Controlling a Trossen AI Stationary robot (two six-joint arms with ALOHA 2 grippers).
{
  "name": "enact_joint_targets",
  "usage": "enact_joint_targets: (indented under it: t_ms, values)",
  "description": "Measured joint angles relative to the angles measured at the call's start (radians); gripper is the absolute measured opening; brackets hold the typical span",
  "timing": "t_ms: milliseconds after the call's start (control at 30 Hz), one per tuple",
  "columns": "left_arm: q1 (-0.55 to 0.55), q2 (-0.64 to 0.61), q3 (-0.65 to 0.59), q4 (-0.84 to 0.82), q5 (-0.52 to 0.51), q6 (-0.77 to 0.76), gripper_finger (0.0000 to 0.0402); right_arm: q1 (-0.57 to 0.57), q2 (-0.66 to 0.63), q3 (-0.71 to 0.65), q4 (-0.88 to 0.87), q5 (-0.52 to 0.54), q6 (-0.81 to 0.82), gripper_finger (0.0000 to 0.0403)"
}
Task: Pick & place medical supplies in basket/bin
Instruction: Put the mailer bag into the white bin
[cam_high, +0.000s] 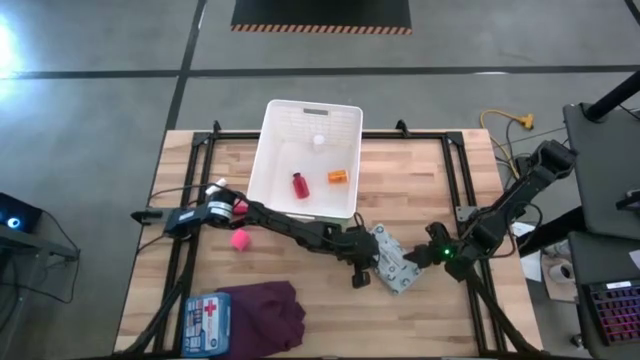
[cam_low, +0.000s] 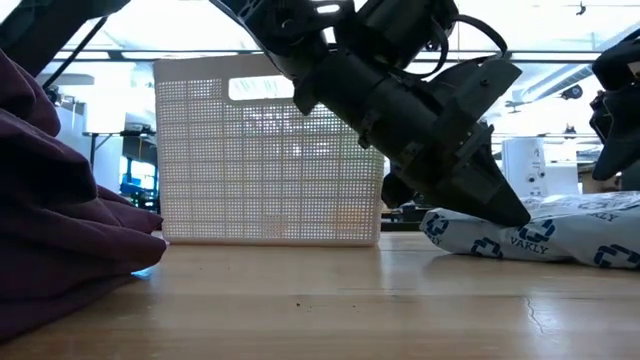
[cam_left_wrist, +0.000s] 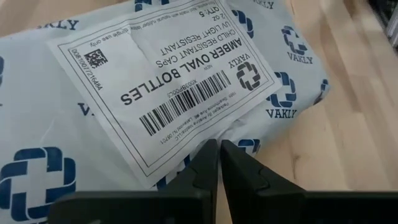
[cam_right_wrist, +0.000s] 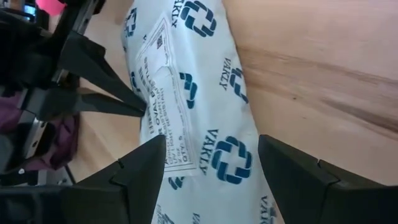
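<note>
Two grippers meet at our white-blue patterned pouch: left gripper closed, tips at its edge; right gripper spread, straddling it.

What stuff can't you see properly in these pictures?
- Inside the basket, low view: its perforated wall hides the contents.
- First-aid pouch, high view: cut off by the bottom edge.
- White item in the basket, high view: too small to identify.
- Patterned pouch, left wrist view: its ends run past the picture's edges.
- Whether the shut left gripper pinches the pouch: its fingers cover the contact.
</note>
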Motion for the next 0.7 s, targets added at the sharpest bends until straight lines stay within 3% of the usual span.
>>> enact_joint_targets:
  t_ms: [333,567,700]
  values:
    - [0.006,0.002,-0.011,0.01,0.019,-0.006,0.0006,-0.059,-0.001,-0.06,0.039,0.029,-0.012,0.0247]
    - [0.005,0.002,-0.067,0.015,0.023,-0.016,0.0006,-0.15,0.011,-0.18,0.42,0.008,-0.161,0.0247]
    - [0.005,0.002,-0.09,0.015,0.025,-0.036,0.0006,-0.219,0.044,-0.201,0.571,-0.095,-0.278,0.0247]
